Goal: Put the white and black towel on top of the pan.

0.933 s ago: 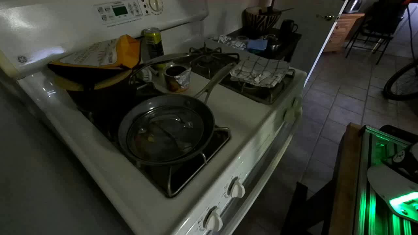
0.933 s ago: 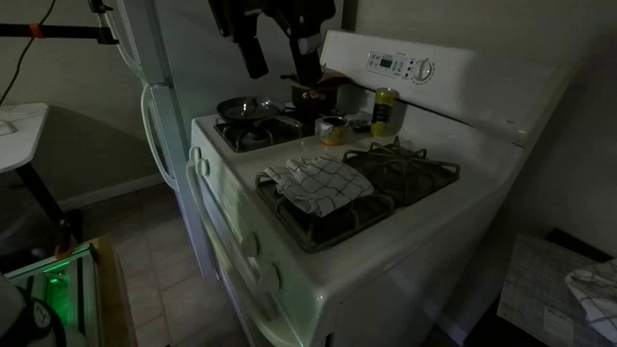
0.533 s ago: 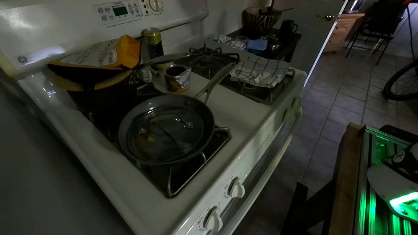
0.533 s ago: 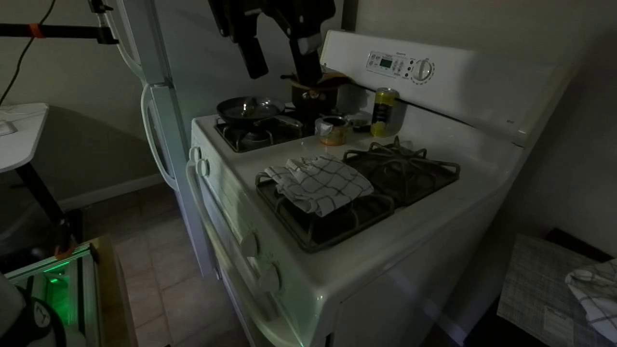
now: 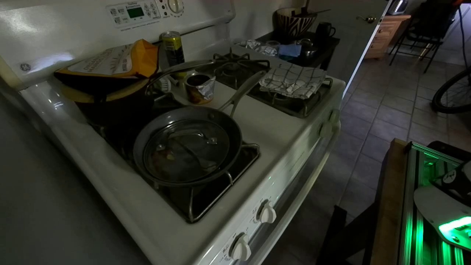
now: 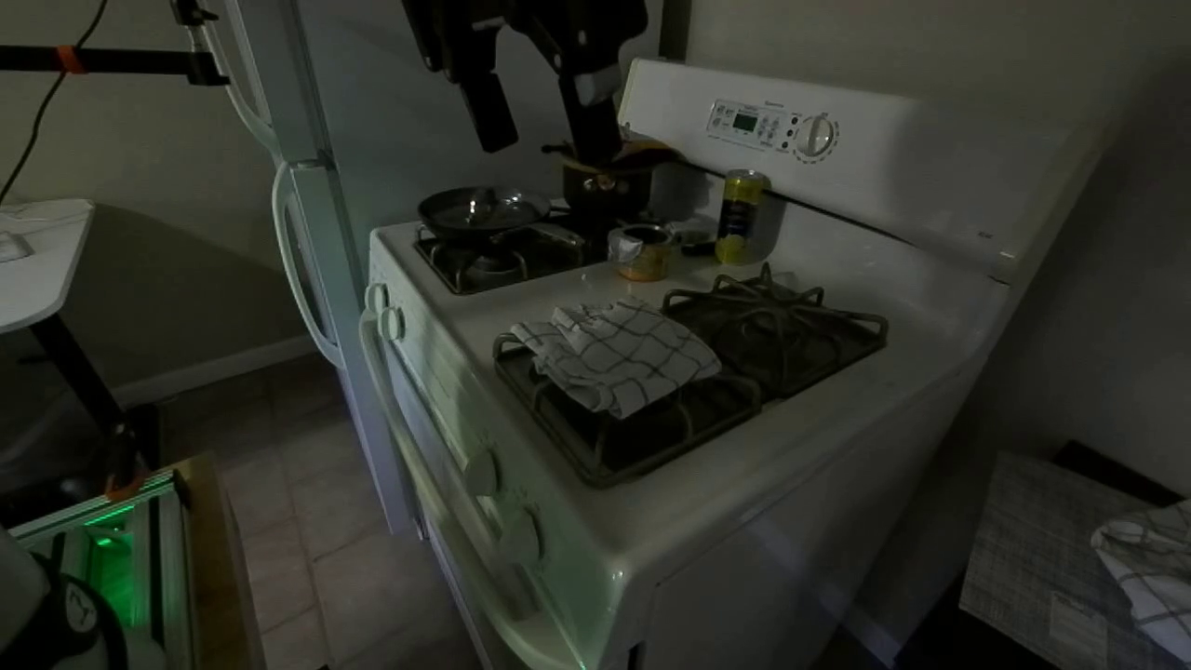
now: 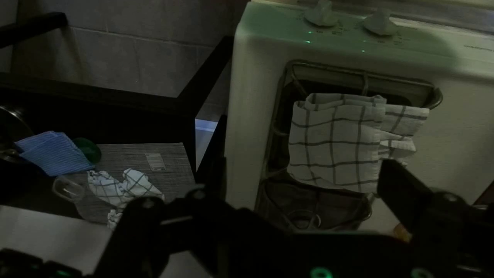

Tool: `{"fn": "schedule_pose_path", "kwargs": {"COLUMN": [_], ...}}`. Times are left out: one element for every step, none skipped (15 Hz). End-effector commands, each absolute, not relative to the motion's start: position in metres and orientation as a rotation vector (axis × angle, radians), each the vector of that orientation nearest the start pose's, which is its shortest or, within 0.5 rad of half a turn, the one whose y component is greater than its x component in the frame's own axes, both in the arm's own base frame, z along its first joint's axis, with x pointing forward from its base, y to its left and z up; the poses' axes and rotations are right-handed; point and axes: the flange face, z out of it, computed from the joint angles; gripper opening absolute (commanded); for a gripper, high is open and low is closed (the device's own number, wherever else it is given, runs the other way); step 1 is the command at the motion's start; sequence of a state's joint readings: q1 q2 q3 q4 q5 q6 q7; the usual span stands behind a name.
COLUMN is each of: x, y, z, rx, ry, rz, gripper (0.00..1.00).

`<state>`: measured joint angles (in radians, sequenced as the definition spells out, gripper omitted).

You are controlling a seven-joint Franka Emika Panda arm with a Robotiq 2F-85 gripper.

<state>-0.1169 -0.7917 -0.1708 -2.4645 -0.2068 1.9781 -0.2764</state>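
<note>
The white and black towel (image 5: 292,81) lies folded on the front grate of the stove. It also shows in the other exterior view (image 6: 623,354) and the wrist view (image 7: 335,143). The grey pan (image 5: 234,140) sits on the far front burner, also in an exterior view (image 6: 456,219). Something shiny with a handle-like arc lies in or over it, perhaps a lid. My gripper (image 6: 546,146) is open and empty, high above the stove. In the wrist view, the gripper (image 7: 303,165) has its fingers wide apart, with the towel beyond them. Nothing is between the fingers.
A dark pot with an orange and white bag (image 5: 106,62) stands behind the pan. A yellow can (image 5: 173,51) and a small opened container (image 5: 199,88) stand beside it. The refrigerator (image 6: 391,130) borders the stove. Another checked cloth (image 7: 123,185) lies on a side table.
</note>
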Motion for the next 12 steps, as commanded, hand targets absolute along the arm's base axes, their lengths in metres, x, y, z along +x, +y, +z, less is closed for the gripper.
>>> {"fn": "schedule_pose_path", "kwargs": {"x": [0.322,0.322,0.322,0.327,0.332,0.342,0.347,0.357,0.367,0.377,0.386,0.397], "y": [-0.122,-0.122,-0.125,-0.127,-0.126,-0.124,-0.122,-0.119,-0.116,-0.112,-0.109,-0.106], "z": [0.577,0.577,0.575,0.570,0.566,0.559,0.553,0.545,0.537,0.526,0.515,0.502], "rx": [-3.263,-3.263,-3.244,-3.203,-3.153,-3.084,-3.036,-2.984,-2.933,-2.884,-2.853,-2.837], "ry": [-0.121,-0.121,-0.117,-0.125,-0.145,-0.164,-0.175,-0.196,-0.222,-0.238,-0.244,-0.238], "rz": [-0.441,-0.441,-0.458,-0.465,-0.467,-0.468,-0.458,-0.443,-0.425,-0.394,-0.329,-0.274], "gripper": [1.00,1.00,1.00,1.00,1.00,1.00,1.00,1.00,1.00,1.00,1.00,1.00]}}
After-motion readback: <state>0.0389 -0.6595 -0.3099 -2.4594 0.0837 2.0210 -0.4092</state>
